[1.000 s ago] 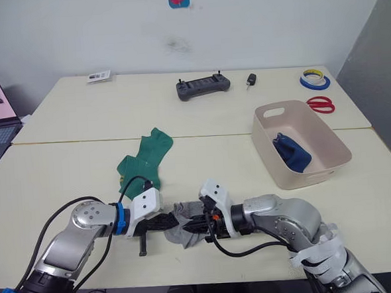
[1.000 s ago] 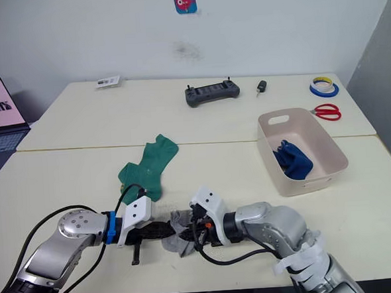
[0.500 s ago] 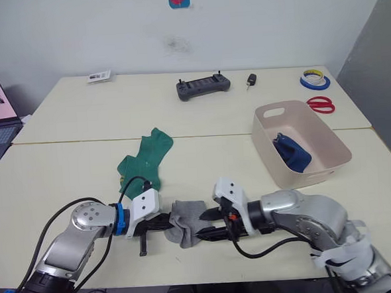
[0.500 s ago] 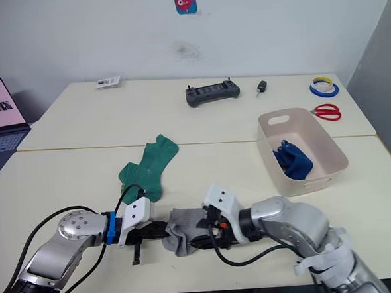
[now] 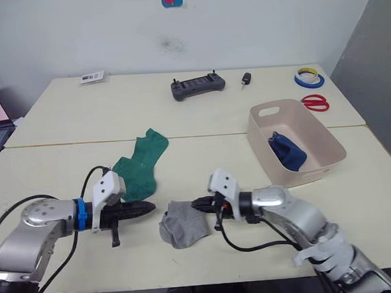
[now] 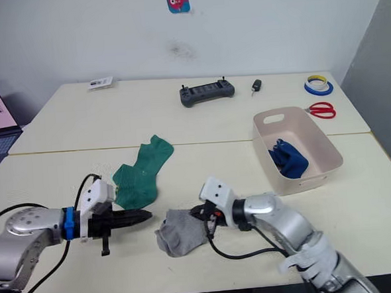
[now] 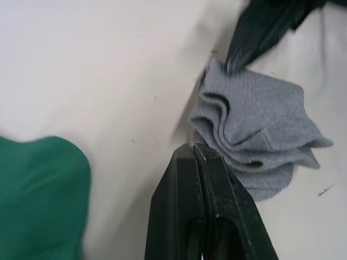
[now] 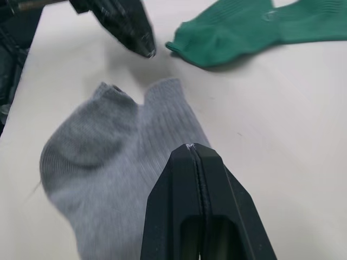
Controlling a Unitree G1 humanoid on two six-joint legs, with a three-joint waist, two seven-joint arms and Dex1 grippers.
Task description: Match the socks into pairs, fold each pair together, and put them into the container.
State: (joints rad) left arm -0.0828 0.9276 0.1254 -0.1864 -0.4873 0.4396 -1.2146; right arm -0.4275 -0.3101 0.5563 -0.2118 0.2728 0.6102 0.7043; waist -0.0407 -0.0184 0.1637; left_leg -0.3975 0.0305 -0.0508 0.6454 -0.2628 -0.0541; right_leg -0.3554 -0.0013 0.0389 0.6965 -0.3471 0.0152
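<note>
Grippers (image 5: 151, 206) (image 5: 194, 203) closed, flanking folded grey pair (image 5: 182, 225).

Both grippers let go of the grey socks (image 5: 182, 227) and pulled apart, left gripper (image 5: 148, 207) out toward 9 o'clock, right gripper (image 5: 196, 203) backing off too, each pinched closed.

grey socks (image 5: 182, 227) between tools, bare table (image 5: 203, 164) beyond

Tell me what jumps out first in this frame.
The folded grey socks lie loose on the near table edge, flanked by two shut pincers: the left pincer beside them on one side, the right pincer at their other edge, neither holding anything. Behind sit the green socks, and to the right the container with dark blue socks inside.
</note>
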